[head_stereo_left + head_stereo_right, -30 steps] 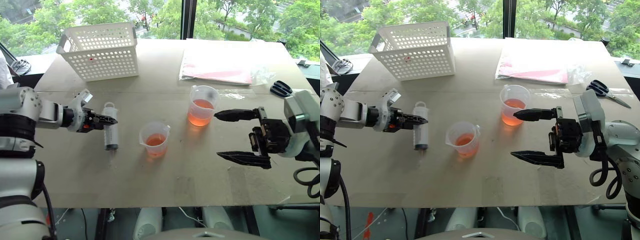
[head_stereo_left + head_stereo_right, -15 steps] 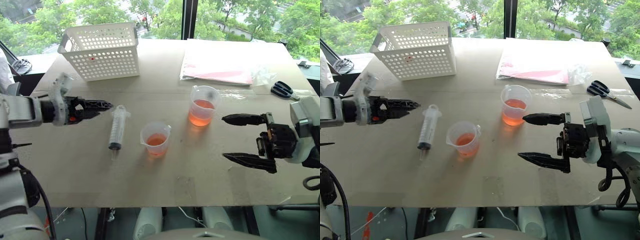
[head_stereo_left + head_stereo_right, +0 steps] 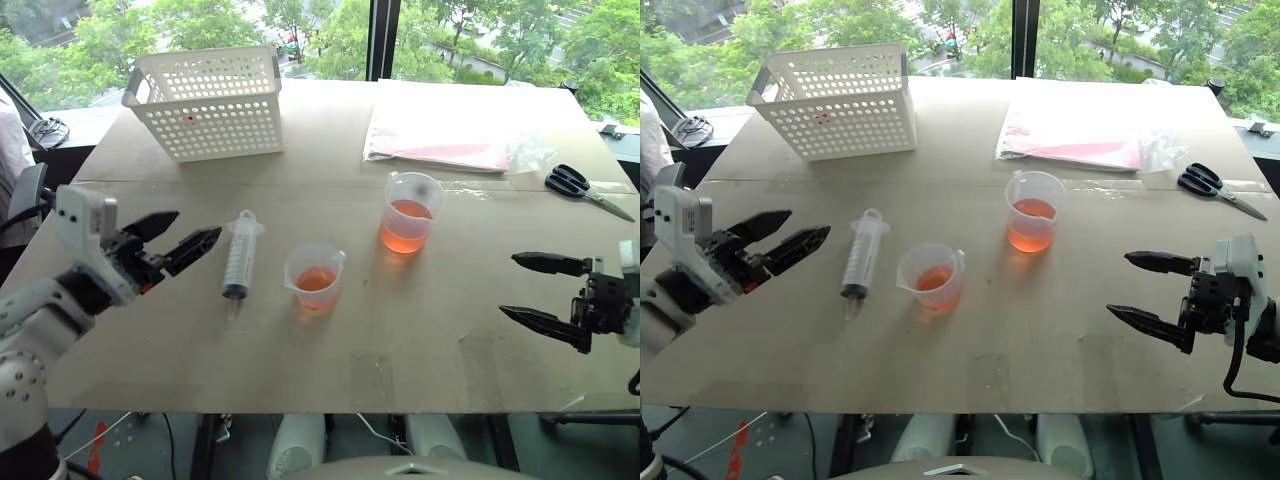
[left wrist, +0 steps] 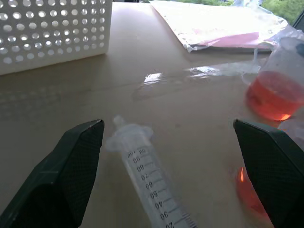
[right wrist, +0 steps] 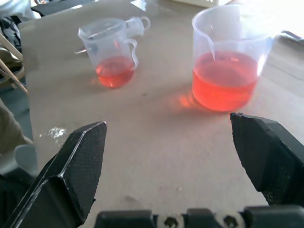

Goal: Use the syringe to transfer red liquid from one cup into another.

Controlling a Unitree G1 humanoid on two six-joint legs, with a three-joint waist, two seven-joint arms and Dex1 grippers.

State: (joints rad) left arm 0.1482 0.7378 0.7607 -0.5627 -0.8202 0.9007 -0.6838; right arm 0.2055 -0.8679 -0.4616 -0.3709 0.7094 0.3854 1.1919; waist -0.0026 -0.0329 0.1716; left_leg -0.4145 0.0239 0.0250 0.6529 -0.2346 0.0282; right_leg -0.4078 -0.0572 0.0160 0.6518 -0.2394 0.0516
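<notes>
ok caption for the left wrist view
Open left gripper over the syringe lying on the table, beaker beyond.

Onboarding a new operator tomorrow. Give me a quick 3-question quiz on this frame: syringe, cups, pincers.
1. True or false: the left pincer grips the syringe.
2. Which lies nearest the scissors?
A. white basket
B. taller beaker
C. shorter cup
3. Fill in: both cups hold ____ liquid.

Key:
1. False. The syringe lies flat on the table, apart from the left pincer, whose jaws stand open.
2. B. The beaker is the closest of the three; the right pincer is open too, holding nothing.
3. Orange-red, in both cups.
</notes>
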